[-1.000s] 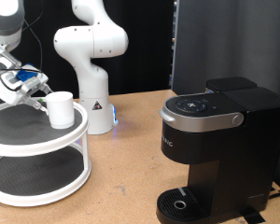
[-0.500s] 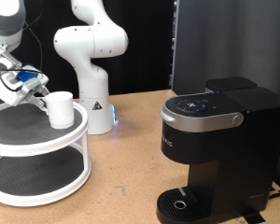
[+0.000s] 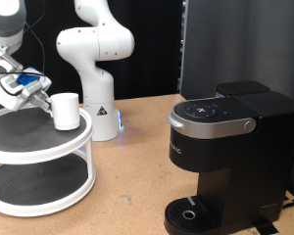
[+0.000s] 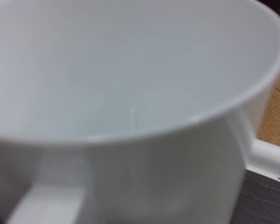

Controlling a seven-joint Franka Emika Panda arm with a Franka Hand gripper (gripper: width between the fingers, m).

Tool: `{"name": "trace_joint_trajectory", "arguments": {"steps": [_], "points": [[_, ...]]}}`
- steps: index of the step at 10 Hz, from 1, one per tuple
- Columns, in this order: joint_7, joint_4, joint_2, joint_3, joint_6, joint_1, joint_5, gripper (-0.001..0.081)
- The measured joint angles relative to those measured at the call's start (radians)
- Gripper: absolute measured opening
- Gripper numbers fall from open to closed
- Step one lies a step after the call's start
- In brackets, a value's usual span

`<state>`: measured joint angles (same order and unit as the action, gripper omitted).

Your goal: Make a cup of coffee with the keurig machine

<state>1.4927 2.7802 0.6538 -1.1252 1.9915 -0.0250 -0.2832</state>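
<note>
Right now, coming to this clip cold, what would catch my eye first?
Probably the keurig machine, a big black box filling the exterior view's right, lid shut, nothing on its drip tray. Next, the cup on the top shelf of the white two-tier stand at the exterior view's left, with the gripper right at it. In the wrist view the cup fills the picture.

You see cup (image 3: 65, 110): plain white, no pattern; in wrist view cup (image 4: 131, 103) fills frame, white with greyish shading inside. Keurig machine (image 3: 225, 162): matte black body, grey-silver rim round lid, dark round buttons on top. Pincer (image 3: 31, 90): white and black with blue patch. Two-tier stand (image 3: 39, 157): white rims, dark grey textured shelves. Second robot arm (image 3: 96, 59) at cup's 1 o'clock: white, small blue glow at base. Worktop (image 3: 137, 181): light brown wood tone. Backdrop: black.
</note>
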Motion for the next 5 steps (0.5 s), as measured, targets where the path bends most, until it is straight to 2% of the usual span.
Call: {"name": "trace_joint_trajectory", "arguments": {"steps": [3, 5], "points": [[-0.062, -0.037, 0.008, 0.018, -0.077, 0.002, -0.03, 0.007], [-0.133, -0.076, 0.023, 0.051, -0.145, 0.002, -0.052, 0.007]]}}
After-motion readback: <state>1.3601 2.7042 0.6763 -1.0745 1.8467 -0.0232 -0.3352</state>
